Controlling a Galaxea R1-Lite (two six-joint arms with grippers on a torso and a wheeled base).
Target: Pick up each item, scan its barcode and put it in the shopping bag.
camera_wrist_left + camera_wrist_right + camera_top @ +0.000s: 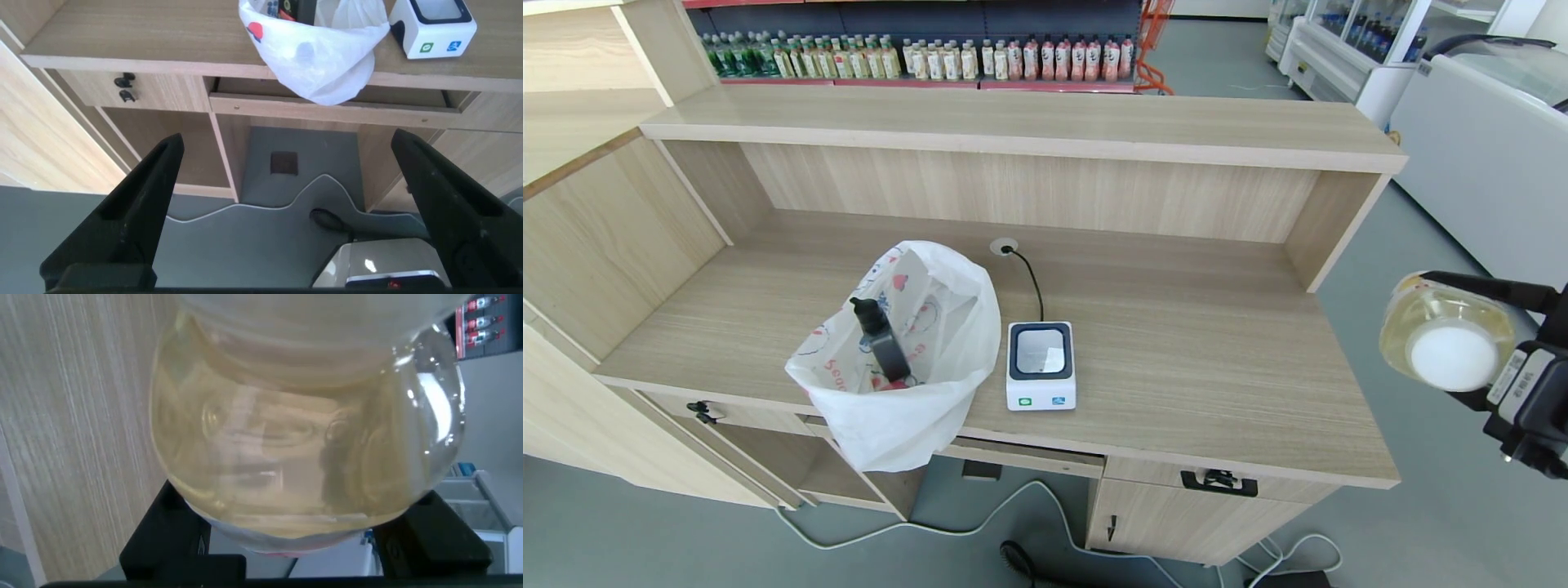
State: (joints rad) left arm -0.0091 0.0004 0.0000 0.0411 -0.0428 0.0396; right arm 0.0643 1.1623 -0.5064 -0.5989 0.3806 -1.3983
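A clear bottle of yellowish liquid with a white cap (1445,339) hangs beyond the counter's right end, cap turned toward the head camera, with my right gripper (1503,343) shut on it. The same bottle (306,429) looms close in the right wrist view between black fingers (176,539). A white shopping bag (907,359) sits at the counter's front left, a dark spray bottle (880,339) standing inside. Just right of the bag lies the white barcode scanner (1041,364). My left gripper (294,220) is open above counter height, out of the head camera's view.
The wooden counter (1176,343) has a raised back shelf and side walls. A black cable (1031,278) runs from the scanner to a hole at the back. Drawers and cables lie beneath the front edge. Freezers (1486,122) stand right.
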